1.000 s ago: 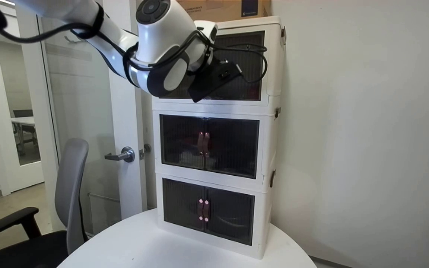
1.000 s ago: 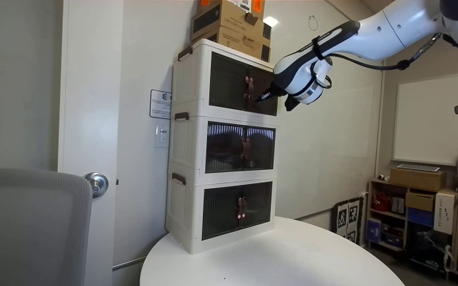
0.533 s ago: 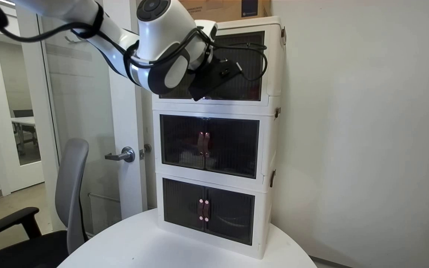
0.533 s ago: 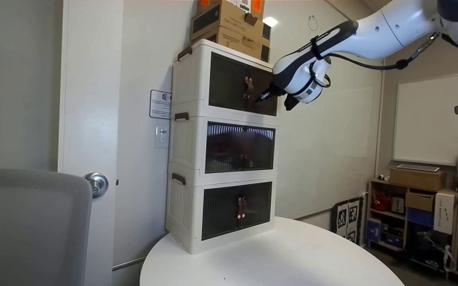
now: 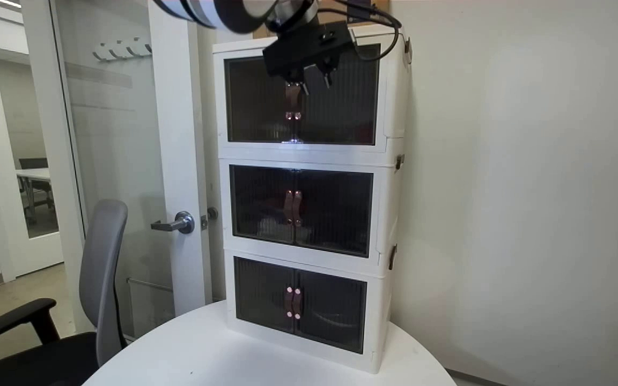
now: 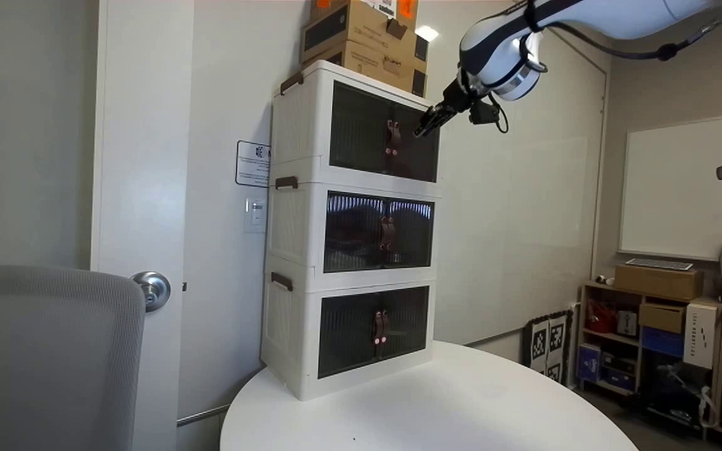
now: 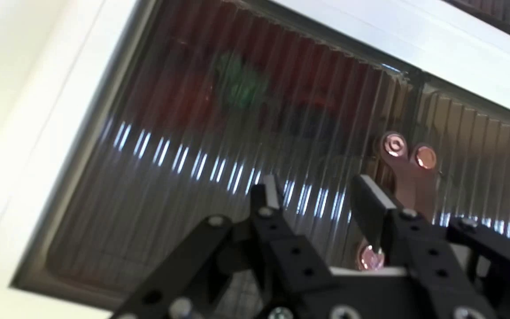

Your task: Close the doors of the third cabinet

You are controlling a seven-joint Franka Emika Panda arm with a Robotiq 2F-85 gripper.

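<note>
The third cabinet (image 5: 341,154) is the top white-framed unit of the stack; it also shows in an exterior view (image 6: 298,125). Its dark smoked doors, left (image 5: 258,102) and right (image 5: 344,115), lie flush in the frame and look shut. Their reddish-brown handles (image 6: 393,138) sit together at the middle seam. In the wrist view the right door (image 7: 219,133) fills most of the picture, with the handles (image 7: 414,181) at right, partly hidden by a finger. My gripper (image 5: 316,87) is open and empty in front of the right door, beside the handles; its fingers (image 7: 317,186) look apart from the panel.
The middle unit (image 5: 336,212) and lowest unit (image 5: 333,305) have like doors, also shut. Cardboard boxes (image 6: 373,59) sit on top of the stack. The stack stands on a white round table (image 5: 266,367). An office chair (image 5: 102,268) stands beside it, with a wall (image 5: 518,161) behind.
The arm has moved up and back from the top unit's doors, and the gripper has turned. Its fingers looked close together and now show apart. The doors have not visibly moved.
</note>
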